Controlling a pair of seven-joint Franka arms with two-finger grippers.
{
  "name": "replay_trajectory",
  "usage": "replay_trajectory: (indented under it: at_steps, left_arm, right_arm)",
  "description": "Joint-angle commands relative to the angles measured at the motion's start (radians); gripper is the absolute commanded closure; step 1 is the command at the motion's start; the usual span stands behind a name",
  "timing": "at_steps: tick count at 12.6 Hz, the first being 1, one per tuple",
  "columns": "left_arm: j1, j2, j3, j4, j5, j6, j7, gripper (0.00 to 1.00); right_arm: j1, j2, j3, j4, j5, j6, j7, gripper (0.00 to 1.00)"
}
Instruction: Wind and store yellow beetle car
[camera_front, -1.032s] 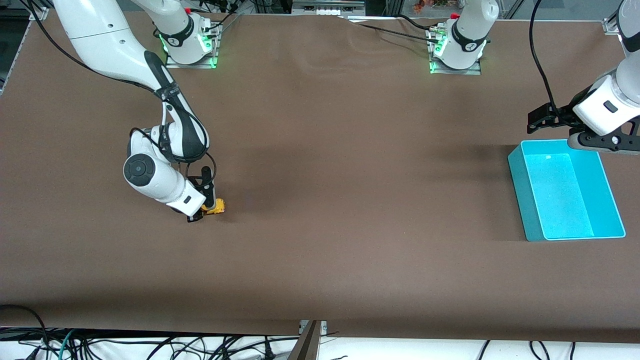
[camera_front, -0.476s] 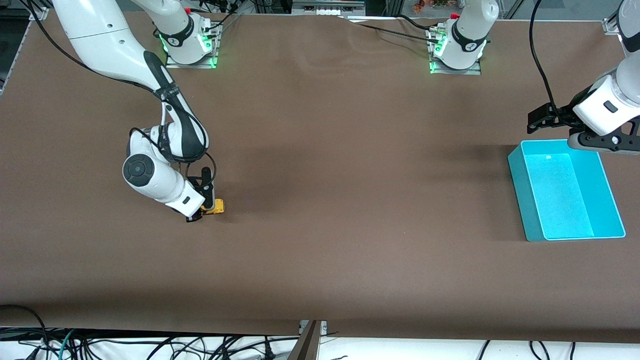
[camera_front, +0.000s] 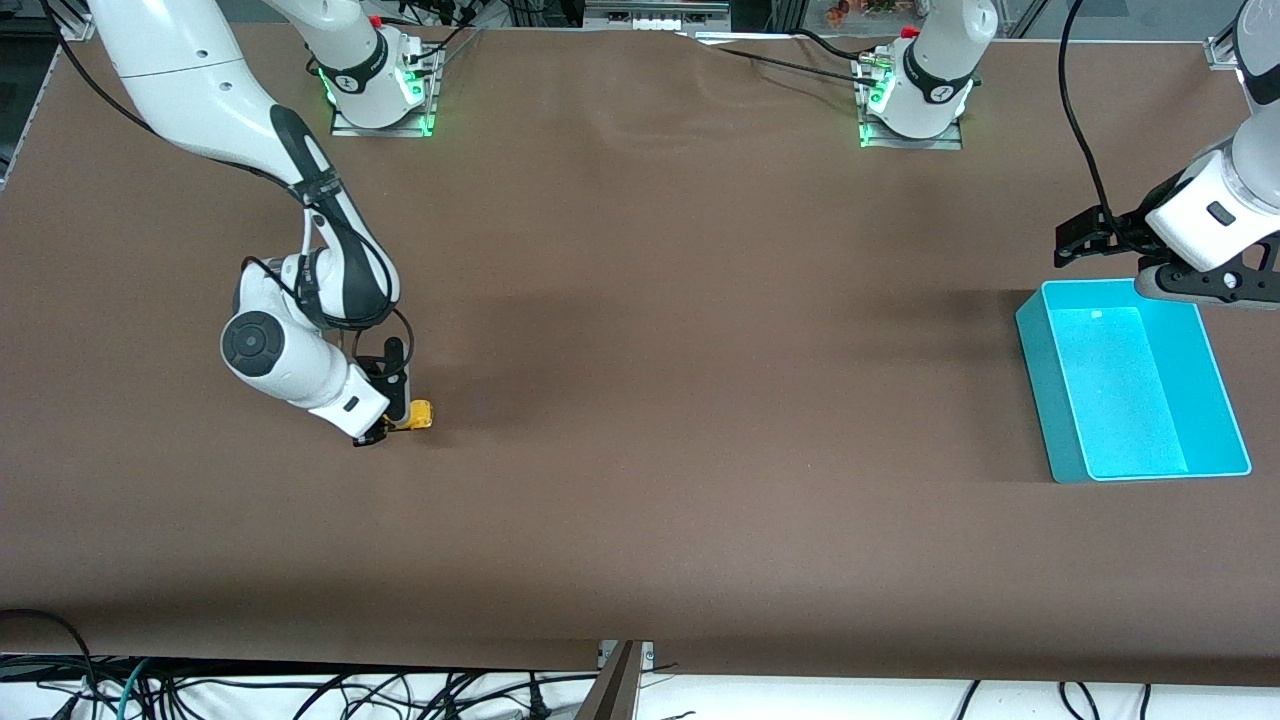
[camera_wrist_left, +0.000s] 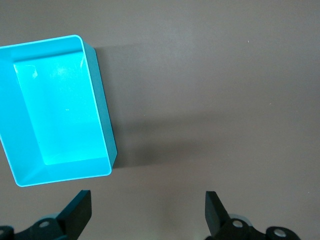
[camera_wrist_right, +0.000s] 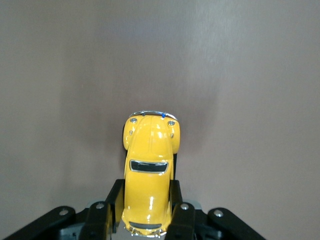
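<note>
From the front, one small yellow beetle car (camera_front: 421, 413) sits low on the brown-covered bench (camera_front: 640, 500) toward the right arm's end, clamped in the right pincer (camera_front: 392, 420); one turquoise plastic bin (camera_front: 1132, 379) stands toward the left arm's end, with the left pincer (camera_front: 1080, 240) hanging above the bench just beside it. The left wrist view alone shows that pincer's two black fingers (camera_wrist_left: 75, 212) spread wide, nothing between them. The right wrist view alone shows the car's glossy rounded body, dark window and chrome bumper, its sides squeezed by both fingers (camera_wrist_right: 177, 210).
</note>
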Motion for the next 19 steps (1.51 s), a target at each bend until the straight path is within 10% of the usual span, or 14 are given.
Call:
replay_trajectory:
  at_steps: [1,16,17,18,19]
  left_arm:
    - [0.004,-0.011,-0.002,-0.006,0.003,-0.007,0.004,0.0]
    - [0.004,-0.011,-0.002,-0.006,0.003,-0.007,0.004,0.0]
    - [0.004,-0.011,-0.002,-0.004,0.003,-0.005,0.004,0.0]
    - [0.004,-0.011,-0.002,-0.004,0.001,-0.005,0.004,0.0]
    - [0.004,-0.01,-0.002,-0.006,0.003,-0.005,0.004,0.0]
  right_arm:
    - [-0.034,-0.003,0.002,-0.038,0.012,0.004,-0.059,0.83]
    - [-0.17,-0.002,0.004,-0.038,0.011,0.004,-0.219,0.82]
    - [-0.174,-0.002,0.004,-0.038,0.011,0.002,-0.219,0.56]
    - [-0.174,-0.002,0.005,-0.034,0.011,0.005,-0.219,0.01]
    - [-0.172,-0.003,0.008,-0.032,0.015,0.005,-0.23,0.0]
